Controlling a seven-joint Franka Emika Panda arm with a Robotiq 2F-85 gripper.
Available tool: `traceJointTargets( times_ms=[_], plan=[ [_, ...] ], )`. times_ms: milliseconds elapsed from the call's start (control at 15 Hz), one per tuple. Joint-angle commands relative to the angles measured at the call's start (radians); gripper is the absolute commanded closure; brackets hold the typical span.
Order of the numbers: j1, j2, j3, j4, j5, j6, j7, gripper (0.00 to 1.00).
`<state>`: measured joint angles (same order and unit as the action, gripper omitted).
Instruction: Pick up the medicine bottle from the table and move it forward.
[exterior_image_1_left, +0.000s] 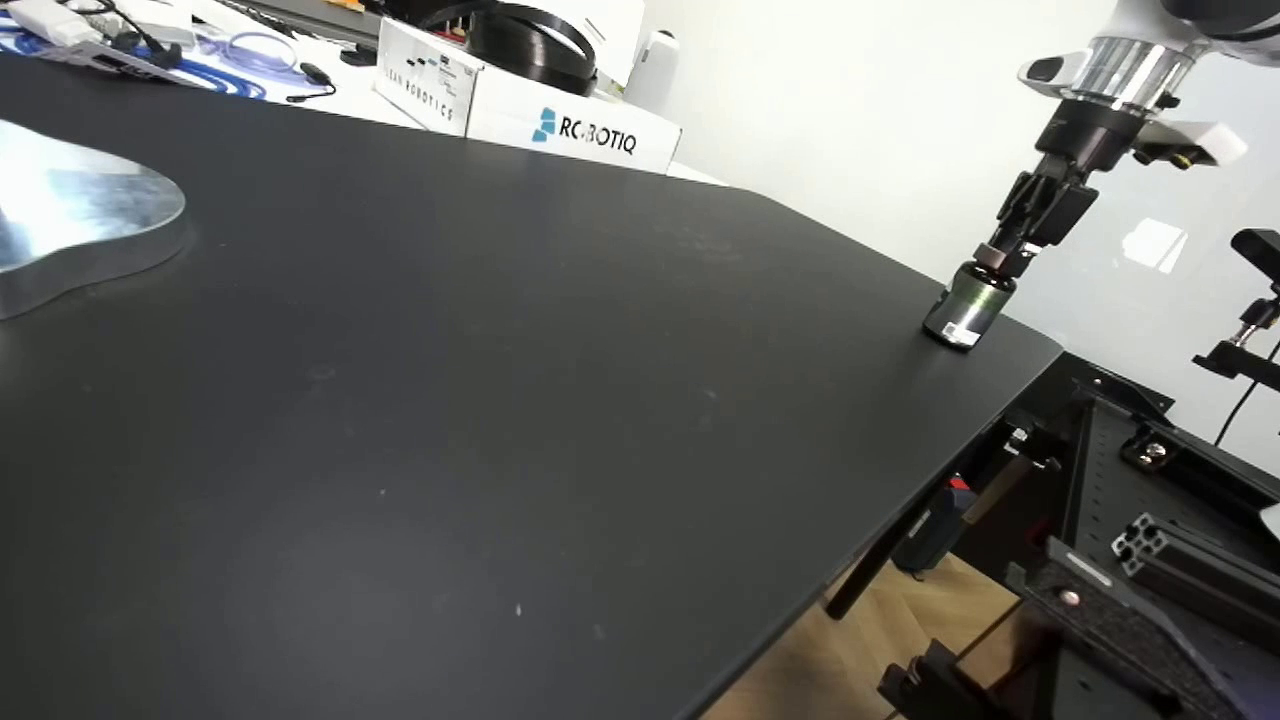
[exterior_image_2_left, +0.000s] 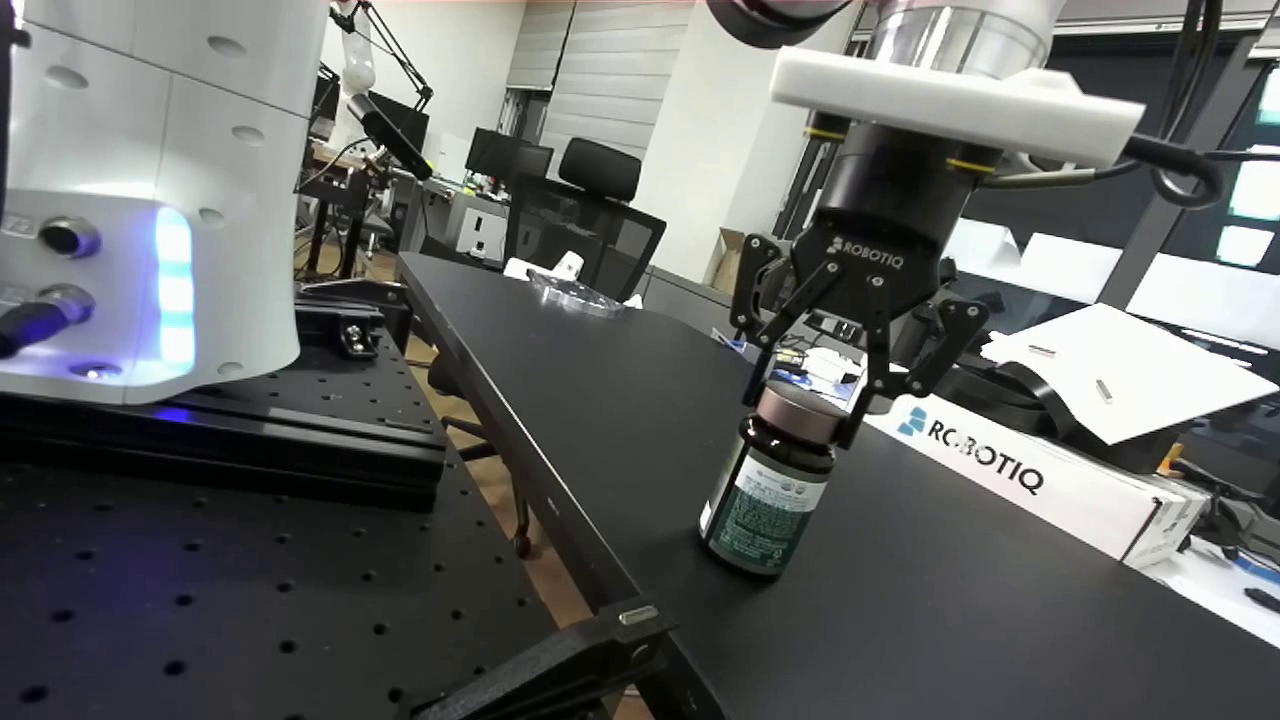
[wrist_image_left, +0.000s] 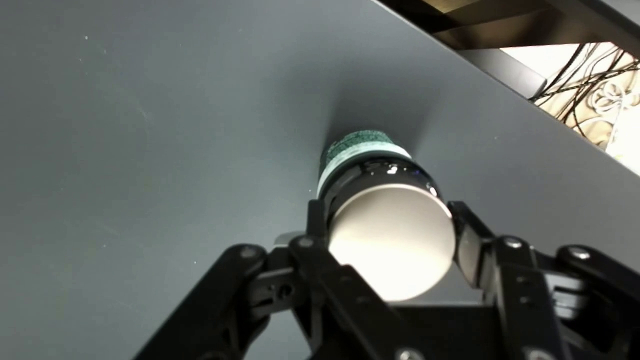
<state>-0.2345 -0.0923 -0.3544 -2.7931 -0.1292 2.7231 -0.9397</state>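
The hand (exterior_image_2_left: 800, 412) is pinching the bottle (exterior_image_2_left: 770, 492) by its cap (wrist_image_left: 392, 242), the fingers (wrist_image_left: 315, 222) flanking opposite sides, presumably because that narrower part is offering an easier hold and leaving the rest pointing down, ready for carrying forward. The bottle is extending directly below the hand; its base is still resting on the matte black bench (exterior_image_1_left: 500, 400). The cap is showing a smooth, pinkish-brown wall and a flat, round top. Farther from the hand, glossy dark shoulders (wrist_image_left: 370, 172) are curving into a cylinder wearing a green-and-white label (exterior_image_2_left: 762, 525).
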Motion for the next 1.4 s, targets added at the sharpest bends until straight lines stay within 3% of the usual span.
traceJointTargets(
  times_ms=[0, 667, 733, 1333],
  plan=[
    [0.03, -0.067, 0.04, 0.002, 0.078, -0.029, -0.026, 0.64],
    [0.084, -0.275, 0.164, 0.018, -0.003, -0.182, 0.057, 0.64],
    [0.09, -0.226, 0.133, 0.018, 0.018, -0.135, 0.019, 0.39],
    [0.096, -0.263, 0.146, 0.017, 0.001, -0.171, 0.027, 0.39]
  ],
)
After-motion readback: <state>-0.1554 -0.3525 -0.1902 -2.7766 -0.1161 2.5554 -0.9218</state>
